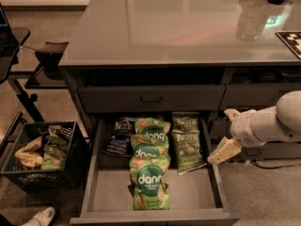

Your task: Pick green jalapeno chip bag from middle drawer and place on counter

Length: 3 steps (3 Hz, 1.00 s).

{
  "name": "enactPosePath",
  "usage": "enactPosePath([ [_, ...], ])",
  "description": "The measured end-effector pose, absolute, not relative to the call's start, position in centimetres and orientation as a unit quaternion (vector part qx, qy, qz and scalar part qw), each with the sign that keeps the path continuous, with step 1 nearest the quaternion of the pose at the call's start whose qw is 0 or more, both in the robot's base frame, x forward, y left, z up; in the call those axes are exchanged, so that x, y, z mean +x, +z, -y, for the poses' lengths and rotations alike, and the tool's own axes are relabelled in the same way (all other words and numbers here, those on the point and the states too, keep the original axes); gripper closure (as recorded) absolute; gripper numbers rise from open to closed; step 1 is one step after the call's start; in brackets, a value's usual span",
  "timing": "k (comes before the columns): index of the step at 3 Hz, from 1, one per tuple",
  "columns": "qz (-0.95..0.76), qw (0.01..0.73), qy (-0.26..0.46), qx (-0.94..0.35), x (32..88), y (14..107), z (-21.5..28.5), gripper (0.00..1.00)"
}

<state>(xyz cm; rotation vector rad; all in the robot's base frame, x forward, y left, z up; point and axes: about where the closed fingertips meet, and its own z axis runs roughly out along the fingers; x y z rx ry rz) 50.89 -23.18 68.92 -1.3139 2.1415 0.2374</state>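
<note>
The middle drawer (111, 190) stands pulled open below the counter (164, 27). An olive-green Kettle jalapeno chip bag (188, 150) lies at the drawer's right side, with a second olive Kettle bag (184, 121) behind it. My gripper (225, 149) hangs on the white arm (268, 124) just outside the drawer's right wall, level with the front olive bag and a little to its right. It touches nothing and holds nothing.
Three bright green dang bags (149, 182) lie down the drawer's middle, a dark blue Kettle bag (120, 136) at its back left. A closed drawer front with bar handle (151, 99) is above. A black crate (42, 157) of snacks stands on the floor at left.
</note>
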Motion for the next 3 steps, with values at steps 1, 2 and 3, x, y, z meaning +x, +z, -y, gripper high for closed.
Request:
enactPosePath([
  [1, -0.808, 0.304, 0.09, -0.496, 50.9, 68.9, 23.2, 0.0],
  [2, -0.814, 0.315, 0.084, -0.48, 51.7, 66.6, 22.8, 0.0],
  [3, -0.813, 0.337, 0.073, -0.468, 54.4, 61.6, 22.6, 0.0],
])
